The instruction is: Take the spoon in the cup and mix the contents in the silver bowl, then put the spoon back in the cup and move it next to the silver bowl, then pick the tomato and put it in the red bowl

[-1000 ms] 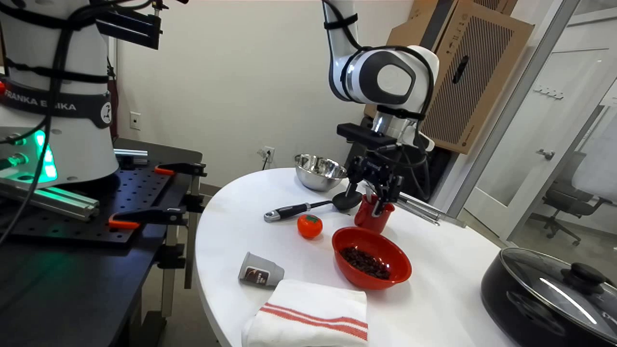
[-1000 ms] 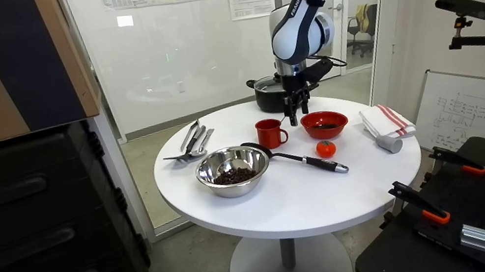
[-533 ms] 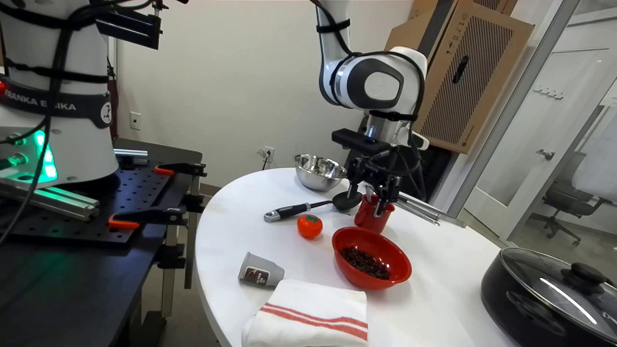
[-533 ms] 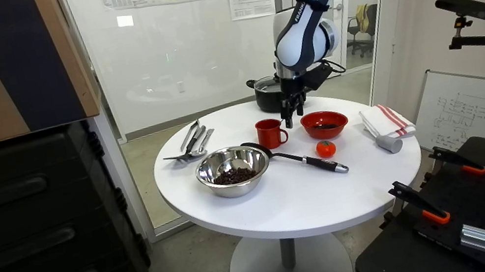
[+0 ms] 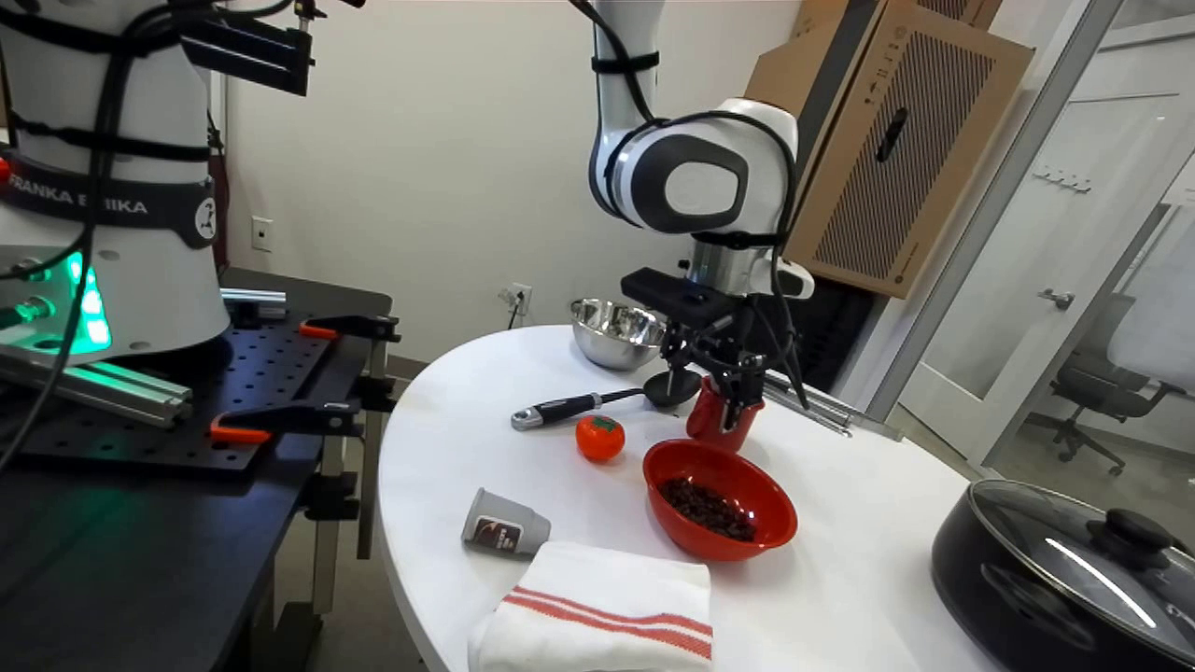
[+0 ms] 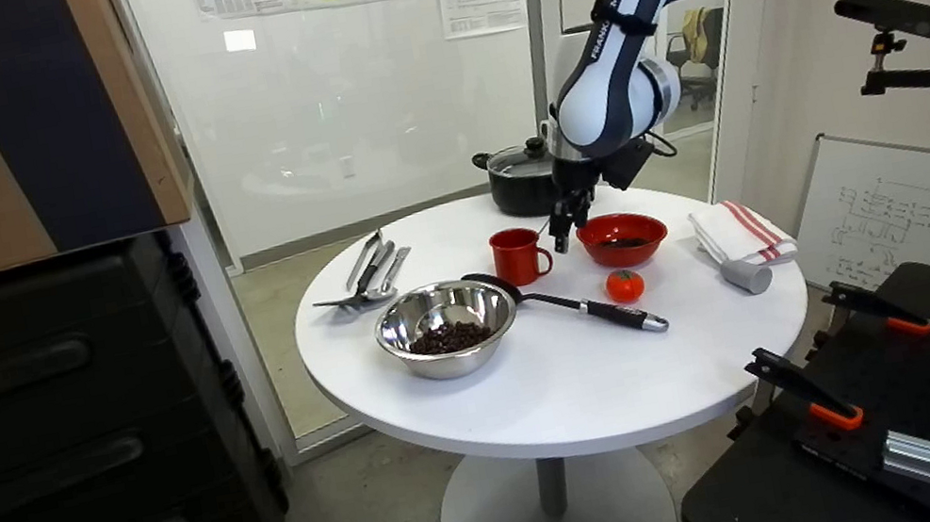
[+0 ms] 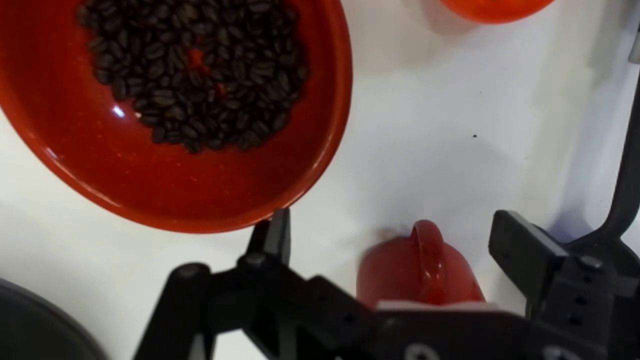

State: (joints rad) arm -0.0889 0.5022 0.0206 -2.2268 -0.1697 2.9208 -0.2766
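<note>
Now your gripper (image 7: 391, 223) hangs near the cup (image 6: 514, 258), jaws spread wide. Your tomato (image 6: 624, 285) rests on the table (image 6: 583, 388), near the red bowl (image 6: 627, 256).

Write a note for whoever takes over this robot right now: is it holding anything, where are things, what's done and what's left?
Jaws: open, holding nothing, near the red cup.
Spoon: apparently the thin line beside the cup's rim; hard to make out.
Silver bowl and red bowl: both hold dark beans.
Tomato: beside the red bowl, not in it.
Done: nothing certain; whether the beans were mixed can't be told.
Left: tomato into red bowl; probably also mixing, spoon back in cup, cup next to silver bowl.
</note>
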